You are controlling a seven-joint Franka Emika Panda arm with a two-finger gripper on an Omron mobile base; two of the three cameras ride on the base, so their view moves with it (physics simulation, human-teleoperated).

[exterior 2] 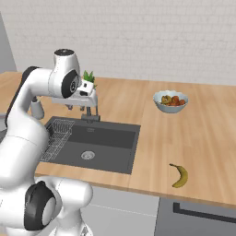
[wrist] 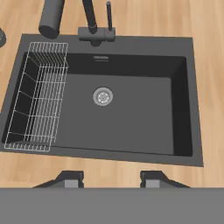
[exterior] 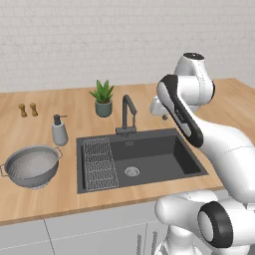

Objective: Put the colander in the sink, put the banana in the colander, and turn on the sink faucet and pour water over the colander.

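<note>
The grey perforated colander point(exterior: 32, 166) sits upright on the wooden counter, left of the sink point(exterior: 154, 155). Far off on the counter to the sink's right lies the yellow banana point(exterior 2: 179, 176). The dark faucet point(exterior: 128, 114) stands behind the basin with its spout over it. My gripper point(wrist: 111, 180) hovers above the sink's front edge, looking down into the bare basin point(wrist: 135, 116). It is open, with nothing between its fingertips point(wrist: 71, 179). In the right base view the hand point(exterior 2: 81, 97) hangs in front of the faucet.
A wire rack point(wrist: 37, 103) fills the basin's left side, and the round drain point(wrist: 103, 96) lies near its middle. A soap dispenser point(exterior: 59, 131), a potted plant point(exterior: 103, 99) and two shakers point(exterior: 28, 109) stand behind. A pale fruit bowl point(exterior 2: 170, 101) sits at the back right.
</note>
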